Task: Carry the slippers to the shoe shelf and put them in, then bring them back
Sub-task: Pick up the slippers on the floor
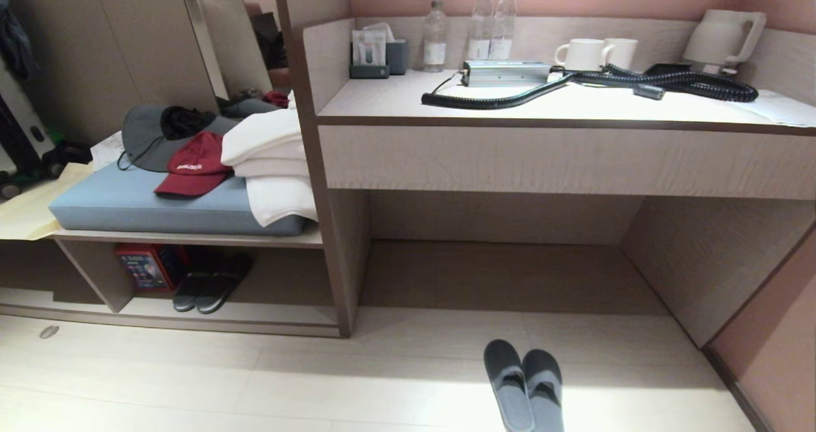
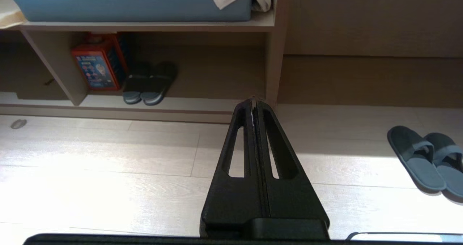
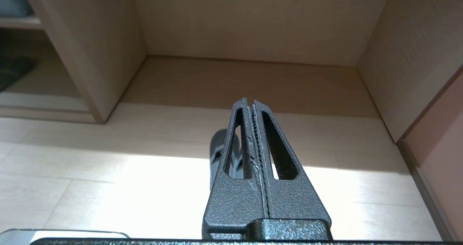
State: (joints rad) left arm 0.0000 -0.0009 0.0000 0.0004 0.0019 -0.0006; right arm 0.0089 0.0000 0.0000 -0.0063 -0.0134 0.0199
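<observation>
The slippers [image 1: 524, 384], a thin dark grey-blue pair, lie side by side on the pale floor in front of the desk opening. The left wrist view shows the slippers [image 2: 423, 158] off to one side. In the right wrist view one slipper [image 3: 217, 145] peeks out from behind the fingers. The shoe shelf [image 1: 268, 314] is the low cubby under the cushioned bench on the left; its base plank [image 2: 202, 106] is bare on the near side. My left gripper [image 2: 254, 101] is shut and empty, held above the floor. My right gripper [image 3: 249, 101] is shut and empty too. Neither arm shows in the head view.
Chunkier black slides [image 1: 211, 284] and a red box [image 1: 145, 266] sit inside the shelf at its left. A blue cushion [image 1: 159, 206] with caps and white towels tops the bench. The desk [image 1: 561, 158] carries bottles, cups, a kettle and a coiled cable. A wall [image 1: 778, 330] closes the right.
</observation>
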